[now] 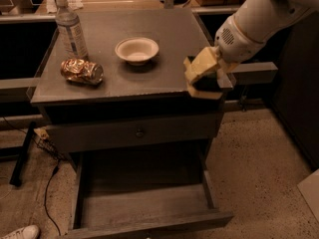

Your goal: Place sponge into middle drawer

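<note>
Camera view: the gripper [203, 76] sits at the top's [149, 76] front right corner, closed on the sponge [205, 87], which overhangs that edge. The drawer [144, 205] is pulled out low and to the left, floor bare. A loose hold could drop the sponge to the floor outside the right wall. A straight descent risks clipping the corner or the knobbed front [140, 132]. Free room lies forward of the cabinet and above the drawer. The bowl [136, 49] stands apart from the can [82, 70] and bottle [71, 30].
</note>
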